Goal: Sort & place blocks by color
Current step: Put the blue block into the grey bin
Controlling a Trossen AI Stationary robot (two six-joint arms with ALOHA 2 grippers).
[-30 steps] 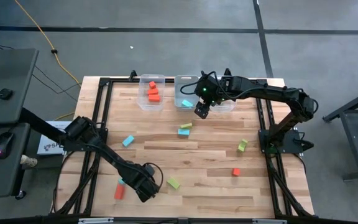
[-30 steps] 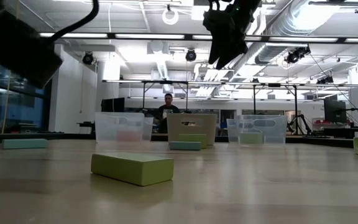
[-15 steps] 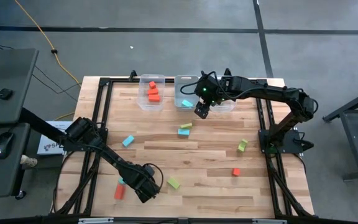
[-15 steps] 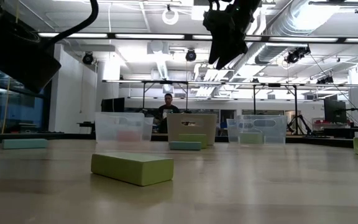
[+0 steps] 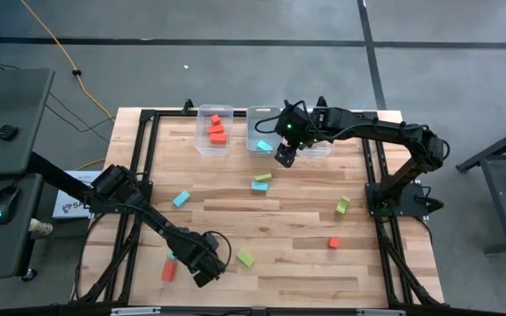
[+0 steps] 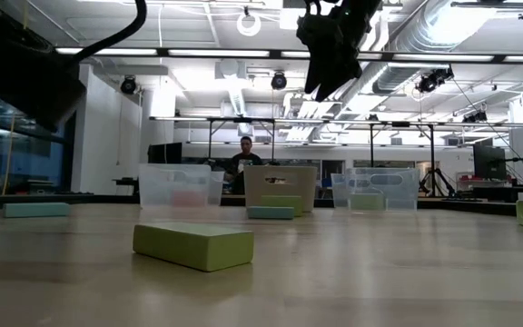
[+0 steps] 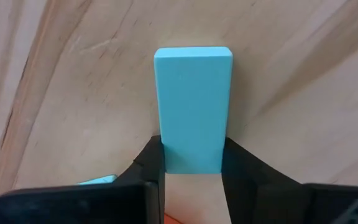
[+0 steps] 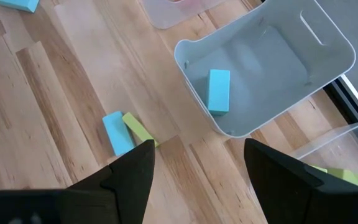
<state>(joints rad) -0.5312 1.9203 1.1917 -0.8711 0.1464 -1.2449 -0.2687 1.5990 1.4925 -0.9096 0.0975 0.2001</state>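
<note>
My left gripper (image 7: 193, 171) is low over the table's near left part (image 5: 202, 263), shut on a light blue bar (image 7: 193, 106). My right gripper (image 5: 285, 156) hangs open above the table in front of the bins, holding nothing. Loose blocks lie flat on the wood: blue (image 5: 181, 199), a blue and green pair (image 5: 260, 183), green (image 5: 343, 206), red (image 5: 333, 242), green (image 5: 245, 259) and red (image 5: 169, 270). Red blocks (image 5: 216, 130) lie in the left bin and a blue one (image 8: 219, 90) in the middle bin. My left gripper pinches the blue bar's two long sides near one end (image 7: 193, 158) between its two fingers (image 7: 155, 163). The fingers run along the bar, whose other end sticks out ahead of them. Whether the bar is lifted off the wood I cannot tell.
Three bins stand in a row at the far edge: a clear left (image 5: 214, 140), a grey middle (image 8: 328, 43), a clear right (image 6: 384, 186). A black frame rail (image 5: 139, 175) runs round the table. A person (image 6: 245, 159) sits beyond the far edge.
My left arm has shifted slightly at the table's near left; in the low view its dark bulk has drawn back toward the picture's left. The blocks on the table lie as before.
</note>
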